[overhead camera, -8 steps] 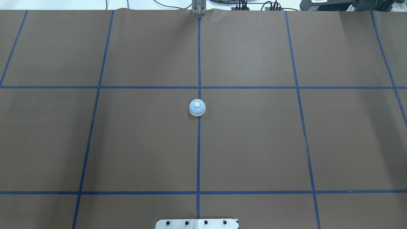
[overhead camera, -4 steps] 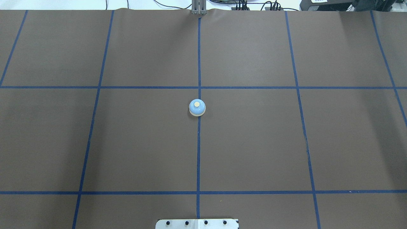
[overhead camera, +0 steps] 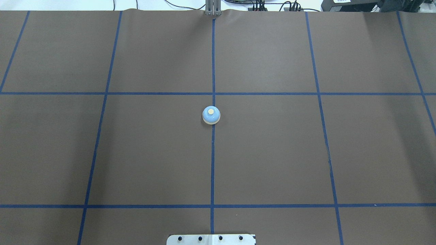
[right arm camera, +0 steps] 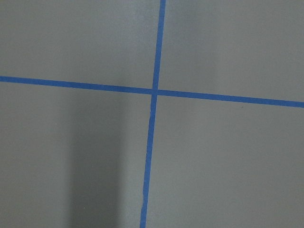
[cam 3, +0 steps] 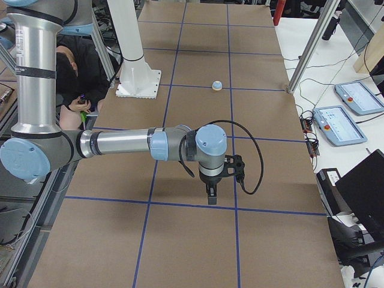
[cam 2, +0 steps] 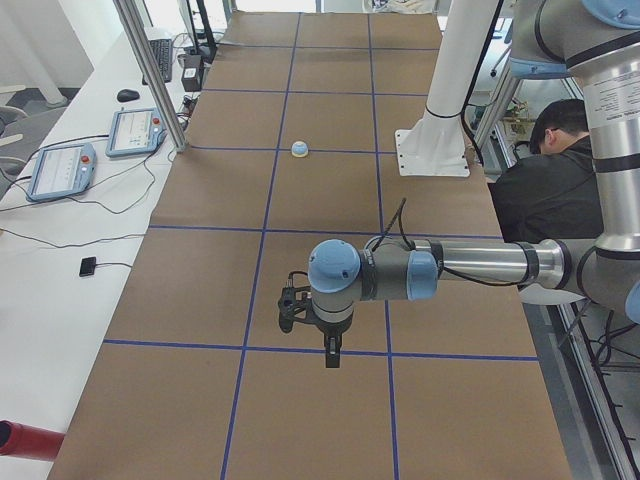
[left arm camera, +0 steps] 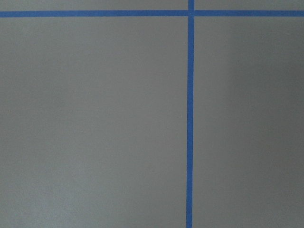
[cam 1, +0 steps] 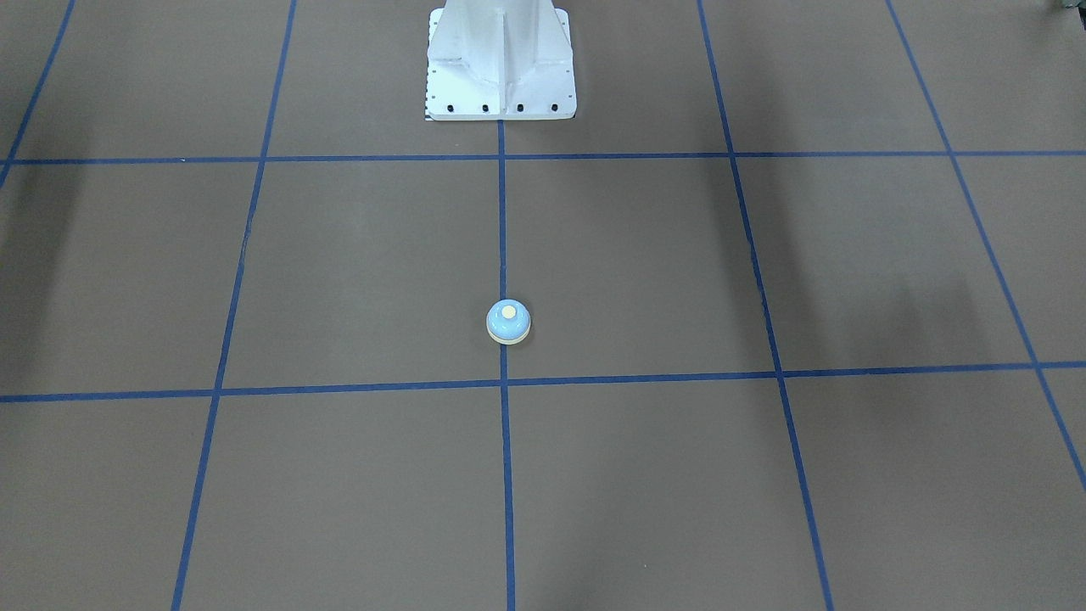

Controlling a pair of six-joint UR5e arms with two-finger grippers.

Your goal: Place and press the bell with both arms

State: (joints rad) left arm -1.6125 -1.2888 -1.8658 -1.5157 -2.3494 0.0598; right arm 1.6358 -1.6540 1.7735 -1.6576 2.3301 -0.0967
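- The bell (overhead camera: pixel 211 115) stands upright on the counter (overhead camera: pixel 272 153), button (overhead camera: pixel 211 111) up, right on the centre tape line (overhead camera: pixel 213 163), just on the robot's side of the crossing with the far cross line.
- Nothing touches the bell, and no arm shows in the overhead or front-facing views.
- The left arm (cam 2: pixel 470 262) reaches out over the counter's left end, well apart from the bell. The left gripper (cam 2: pixel 331 358) points down above the brown cover, and nothing seems to be in it.
- The right arm (cam 3: pixel 120 144) mirrors that at the right end, and the right gripper (cam 3: pixel 211 198) also hangs above bare cover with nothing visibly held.
- Both grippers show only in the side views, so I cannot tell whether either has its jaws apart or together.
- The wrist views show only brown cover and tape lines, with no bell and no fingers in sight.
- The white pedestal (cam 1: pixel 501 68) stands on the same centre line, well apart from the bell.
- Progress, as a judgement: the bell sits squarely mid-counter, so it may already be placed, or it may simply be waiting at its start. These pictures do not settle which.
- Nothing here shows a press either under way or finished.
- If the press is left, one arm must travel in from its end of the counter, line up above the button and push straight down.
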